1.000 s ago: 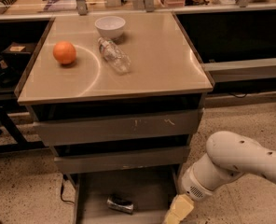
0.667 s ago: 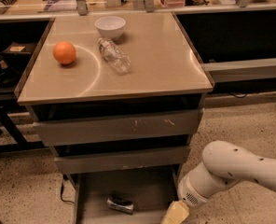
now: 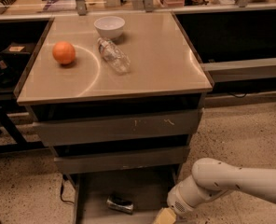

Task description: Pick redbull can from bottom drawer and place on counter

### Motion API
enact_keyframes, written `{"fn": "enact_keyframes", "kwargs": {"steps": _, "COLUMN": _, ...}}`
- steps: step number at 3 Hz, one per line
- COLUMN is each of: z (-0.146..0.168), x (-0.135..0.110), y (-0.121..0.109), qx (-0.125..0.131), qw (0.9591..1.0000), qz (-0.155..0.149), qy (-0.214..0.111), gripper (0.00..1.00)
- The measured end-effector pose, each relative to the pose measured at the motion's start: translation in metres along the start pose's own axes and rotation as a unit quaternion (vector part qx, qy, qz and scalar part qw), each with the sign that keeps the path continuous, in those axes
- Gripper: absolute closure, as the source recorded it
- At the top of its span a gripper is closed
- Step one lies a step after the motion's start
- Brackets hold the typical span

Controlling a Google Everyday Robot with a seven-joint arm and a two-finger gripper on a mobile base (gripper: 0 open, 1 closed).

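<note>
I judge the task barely begun: the reach is under way, the grasp is not made, and the lift and the placing are all left to do.

The bottom drawer [image 3: 96, 190] stands pulled out at the foot of the grey cabinet. The redbull can [image 3: 120, 204] lies on its side on the drawer's grey floor, near the front lip, with nothing touching it. My gripper [image 3: 165, 216] is low at the drawer's front right corner, just beside the can on its right but apart from it. The bottom edge of the view cuts it off, so I cannot tell whether it is released or clenched. The white arm [image 3: 231, 183] comes in from the right, over the speckled floor.

Up top, the beige bench [image 3: 152, 73] carries an orange [image 3: 64, 52], a white bowl [image 3: 109, 27] and a clear plastic bottle [image 3: 113, 55] lying down. All three crowd the left and back. I reckon the bare right half is where the can should go once I have it up and out of the drawer.
</note>
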State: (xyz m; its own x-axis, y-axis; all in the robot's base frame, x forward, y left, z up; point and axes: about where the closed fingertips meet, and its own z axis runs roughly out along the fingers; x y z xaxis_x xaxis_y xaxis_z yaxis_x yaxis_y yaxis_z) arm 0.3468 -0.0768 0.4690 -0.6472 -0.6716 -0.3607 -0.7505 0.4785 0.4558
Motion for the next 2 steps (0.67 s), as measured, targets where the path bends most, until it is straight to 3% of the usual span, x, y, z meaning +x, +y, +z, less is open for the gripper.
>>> {"fn": "enact_keyframes", "kwargs": {"steps": 2, "z": 0.014, "x": 0.001, "y": -0.003, "qx": 0.002, "qw": 1.0000, "qz": 0.002, "qy": 0.003, "gripper": 0.00}}
